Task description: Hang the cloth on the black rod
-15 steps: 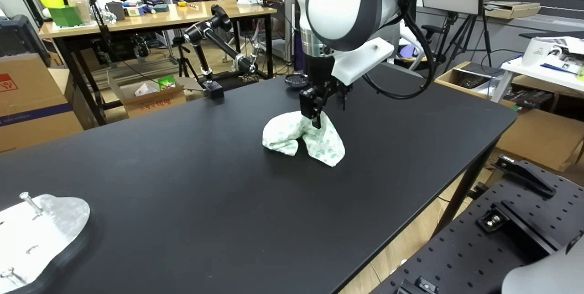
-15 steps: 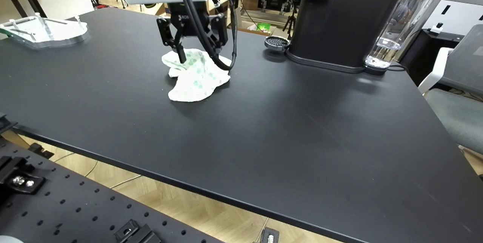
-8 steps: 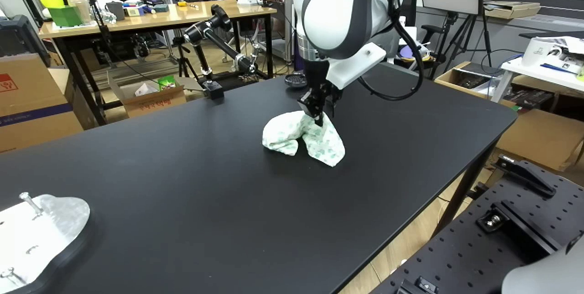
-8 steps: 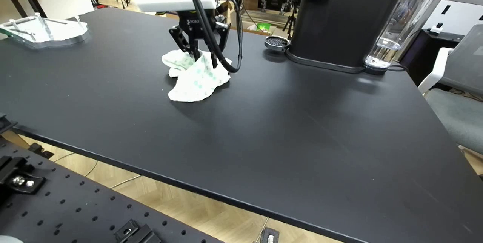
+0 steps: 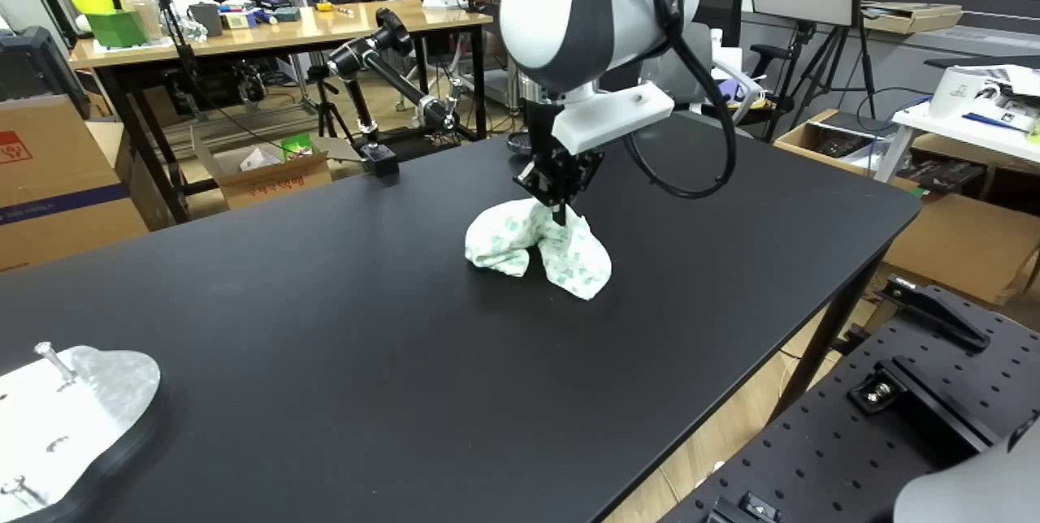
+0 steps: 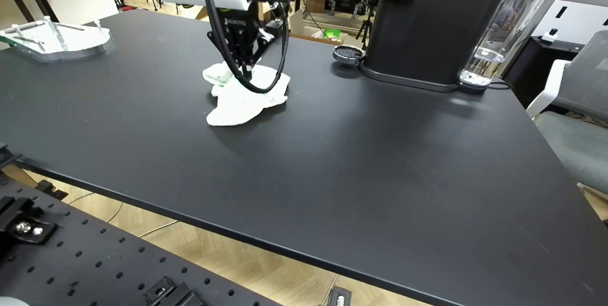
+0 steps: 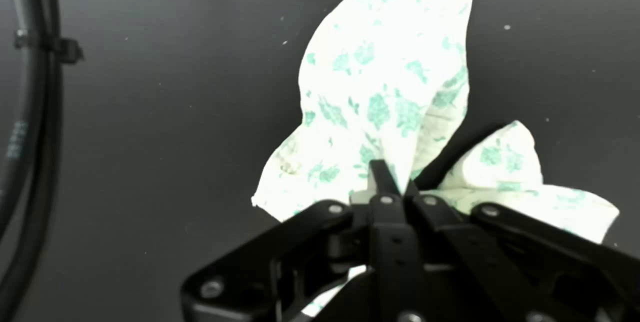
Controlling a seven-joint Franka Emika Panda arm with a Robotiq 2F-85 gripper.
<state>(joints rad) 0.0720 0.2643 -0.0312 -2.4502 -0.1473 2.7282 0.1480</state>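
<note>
the cloth is white, scattered with pale-green leafy prints, crumpled and bunched into soft folds. it lies on the dark table; in the wrist view its broad lobe runs from the claw toward twelve o'clock, a pointed corner sticks out at nine, and smaller folds spread between two and three. in an exterior view, the cloth slopes in two lobes from the claw toward five and eight o'clock. the claw points down onto it, jaws pressed together with a narrow fold of cloth pinched between their tips.
</note>
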